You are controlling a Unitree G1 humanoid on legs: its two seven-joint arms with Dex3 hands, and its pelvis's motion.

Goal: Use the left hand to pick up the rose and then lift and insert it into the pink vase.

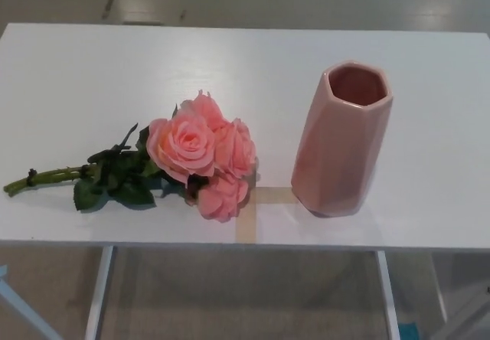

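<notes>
tan tape (246, 219) sits at the bottom edge of the white table (92, 64), low in the middle of the frame. no robot hand shows, so i cannot tell if any fingers are spread or pressed. just above the tape lies the rose (200, 152), a bunch of pink blooms on its side, green stem pointing to the left edge. the pink vase (341, 141) stands upright at right, near the rose but apart, its mouth open

Bare table (92, 64) left of rose (200, 152), pink vase (342, 141) upright well right, mouth unobstructed
</notes>
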